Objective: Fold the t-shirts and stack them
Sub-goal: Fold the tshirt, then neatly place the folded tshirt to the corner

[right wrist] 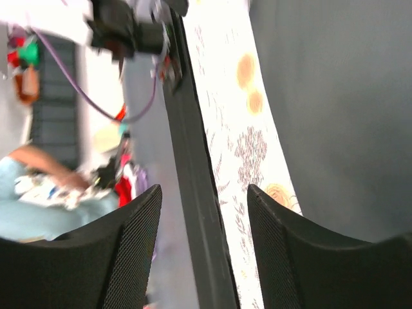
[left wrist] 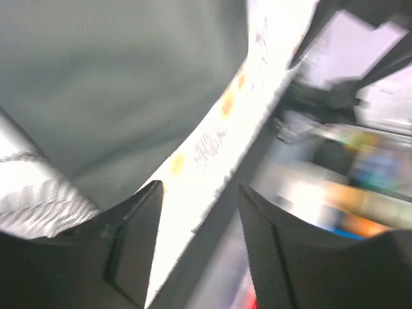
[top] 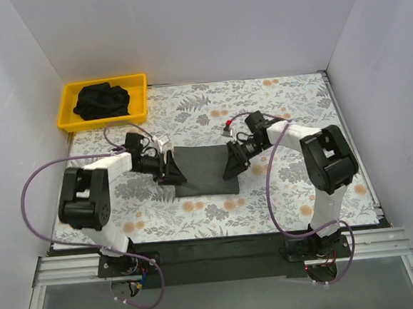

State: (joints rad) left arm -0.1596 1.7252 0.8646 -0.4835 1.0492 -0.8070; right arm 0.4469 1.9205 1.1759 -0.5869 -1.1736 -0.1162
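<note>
T-shirt (top: 206,170) flat between left gripper (top: 172,173) and right gripper (top: 232,167)

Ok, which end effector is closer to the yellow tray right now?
Left. The left end effector is at the left edge of the folded t-shirt, the yellow tray beyond it in the far-left corner; the right end effector is at the shirt's right edge, farther away.

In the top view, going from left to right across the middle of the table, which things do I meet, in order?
left arm → left gripper → folded t-shirt → right gripper → right arm
</note>
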